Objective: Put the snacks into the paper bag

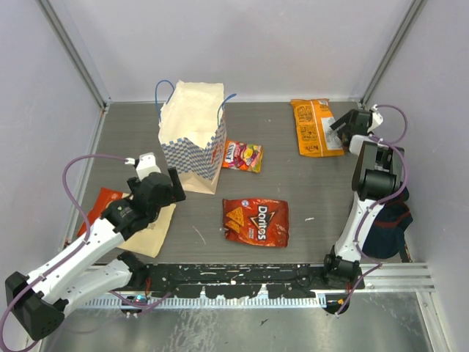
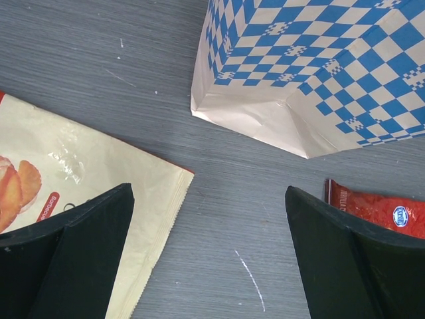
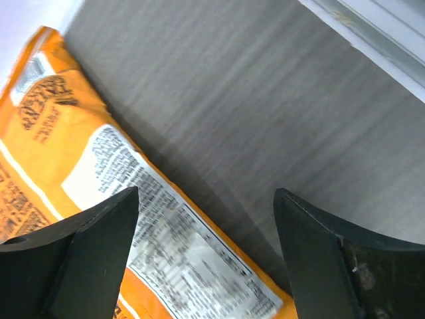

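The left gripper [image 2: 209, 193] is seen with its fingers spread wide, and bare table [image 2: 99, 60] and the corner of a cream pack lie between them. The paper bag [image 2: 312, 66] stands upright ahead of the fingers, more toward the right one, and is touched by neither. Its blue-and-white checked band and folded white base are shown. The cream pack [image 2: 106, 159] lies flat under and beside the left finger [image 2: 73, 252]. It bears a red edge, a picture of orange chips and a small red label whose word cannot be read with certainty. Whether the finger rests on it cannot be told. Just beside the right finger a corner of the Doritos bag [image 2: 378, 212] is seen. A blue round mark and white lettering are carried there, too small to read. In the top view the name "Doritos" is plainly read on this red bag, which lies flat to the right of the left fingers, near the paper bag but apart from it.

The right gripper [image 3: 204, 196] is likewise held with its fingers apart. The orange pack [image 3: 93, 173] lies flat beneath the left finger and runs on into the gap between the two. Contact cannot be judged. A white label of fine black print is shown on it, blurred past reading, and the dark writing at its top corner is also illegible.

The candy pack [image 1: 242, 155] lies just beside the paper bag, on the side away from the left fingers. Its lettering cannot be made out.
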### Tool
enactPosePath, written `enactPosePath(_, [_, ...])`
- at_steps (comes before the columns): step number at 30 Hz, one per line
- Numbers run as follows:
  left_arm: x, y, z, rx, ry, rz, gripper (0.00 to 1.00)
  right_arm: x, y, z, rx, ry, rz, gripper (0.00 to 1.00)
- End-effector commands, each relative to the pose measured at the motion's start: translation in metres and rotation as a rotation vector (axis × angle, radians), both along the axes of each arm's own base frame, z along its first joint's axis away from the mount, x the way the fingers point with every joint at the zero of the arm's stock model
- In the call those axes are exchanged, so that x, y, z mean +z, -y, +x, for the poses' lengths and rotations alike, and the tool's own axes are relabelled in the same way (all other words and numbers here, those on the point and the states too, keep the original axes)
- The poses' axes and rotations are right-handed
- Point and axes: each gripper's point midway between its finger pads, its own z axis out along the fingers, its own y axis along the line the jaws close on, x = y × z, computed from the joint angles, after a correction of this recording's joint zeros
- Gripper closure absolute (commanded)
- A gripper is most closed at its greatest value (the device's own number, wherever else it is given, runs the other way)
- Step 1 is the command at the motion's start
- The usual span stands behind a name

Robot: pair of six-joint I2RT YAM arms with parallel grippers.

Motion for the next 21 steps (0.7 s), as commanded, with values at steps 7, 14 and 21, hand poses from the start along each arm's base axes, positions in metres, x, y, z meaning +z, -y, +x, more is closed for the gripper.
enactPosePath(7, [0.005,0.005,0.006,-0.002,0.033,-0.023,0.02,-0.003,-0.069,0.021,0.344,0.162,0.282,0.18])
enactPosePath(14, [0.003,0.010,0.009,-0.013,0.032,-0.034,0.02,-0.004,-0.108,0.026,0.527,0.182,0.361,0.22])
enactPosePath(21, [0.003,0.013,0.010,-0.016,0.025,-0.035,0.02,-0.022,-0.119,0.025,0.555,0.187,0.409,0.43])
